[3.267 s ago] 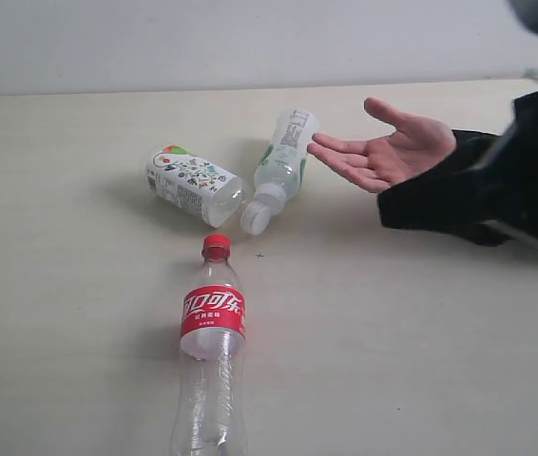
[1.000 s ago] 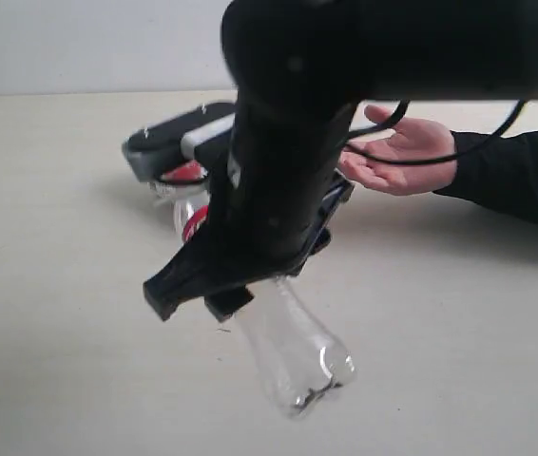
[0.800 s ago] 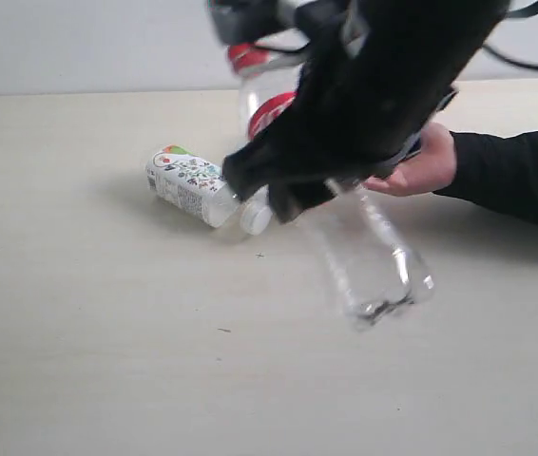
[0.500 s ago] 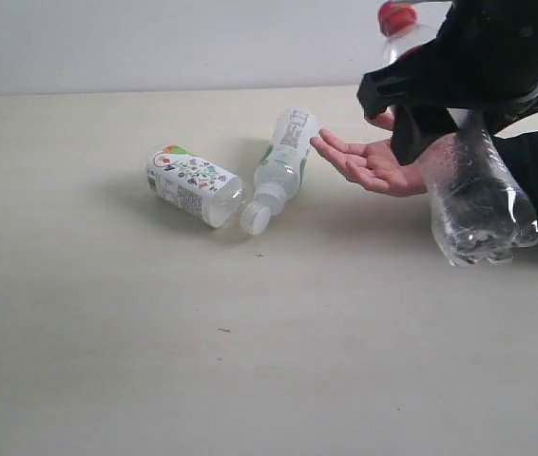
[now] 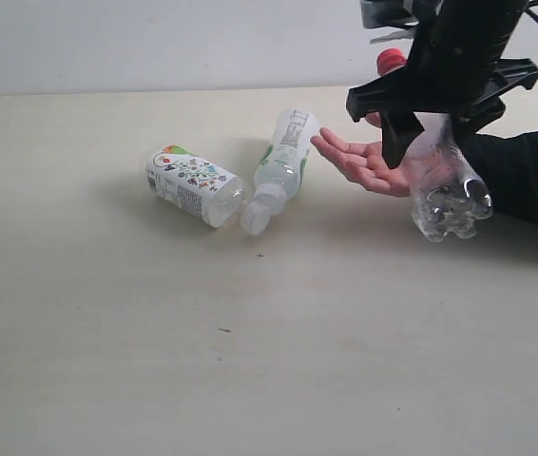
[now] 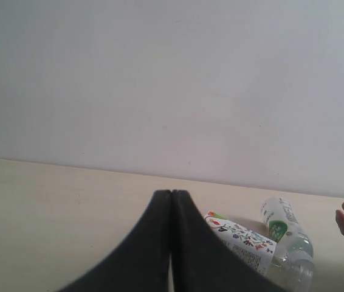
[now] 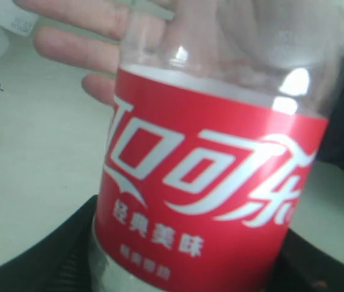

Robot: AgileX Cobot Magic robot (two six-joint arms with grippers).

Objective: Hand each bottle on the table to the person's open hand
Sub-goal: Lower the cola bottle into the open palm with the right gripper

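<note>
Your right gripper (image 5: 438,106) is clamped around the cola bottle (image 5: 445,190), holding it tilted over the person's open hand (image 5: 369,161); your left gripper (image 6: 171,204) is closed on nothing. The stubby white bottle (image 5: 193,185) and slim green-label bottle (image 5: 281,166) lie on the table (image 5: 250,361), the slim one nearest the fingertips.

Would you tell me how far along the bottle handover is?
Done: the cola bottle is off the table. In hand: the right end effector holds it above the person's open hand, unreleased. Left: the stubby white bottle and slim green-label bottle lie on the table.
</note>
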